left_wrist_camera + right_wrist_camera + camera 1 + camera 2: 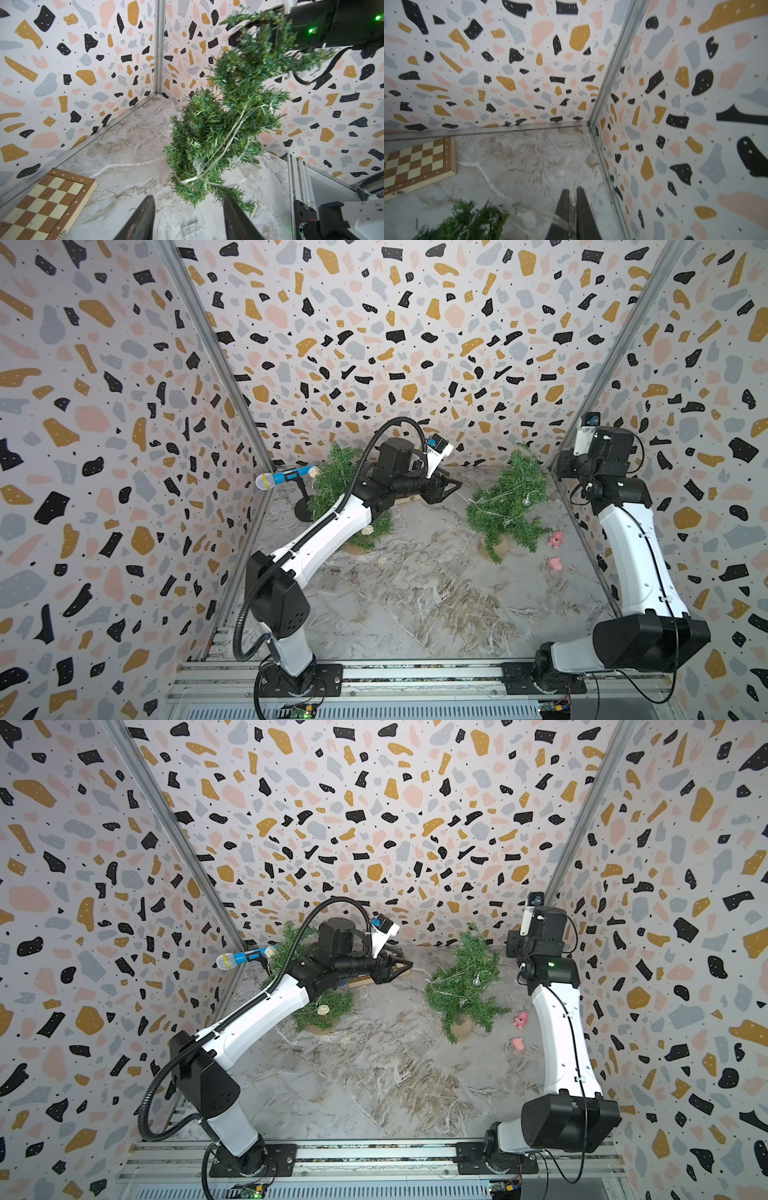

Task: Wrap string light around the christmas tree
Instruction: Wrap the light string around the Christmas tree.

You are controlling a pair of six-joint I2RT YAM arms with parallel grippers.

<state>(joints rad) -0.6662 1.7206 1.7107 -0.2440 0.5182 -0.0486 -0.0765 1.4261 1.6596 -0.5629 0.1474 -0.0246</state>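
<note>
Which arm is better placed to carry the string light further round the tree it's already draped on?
Right. The right gripper is shut, apparently on a strand of the string light, beside the tree near the back corner. The left gripper is open and empty, facing the tree from the other side.

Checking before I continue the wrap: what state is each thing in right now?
right christmas tree: standing.
string light: draped loosely over that tree, not glowing.
right gripper: shut on the string light.
left gripper: open, empty, facing that tree.
left christmas tree: standing, partly hidden.
toy microphone: clipped in its stand.
chessboard: flat, no pieces.
</note>
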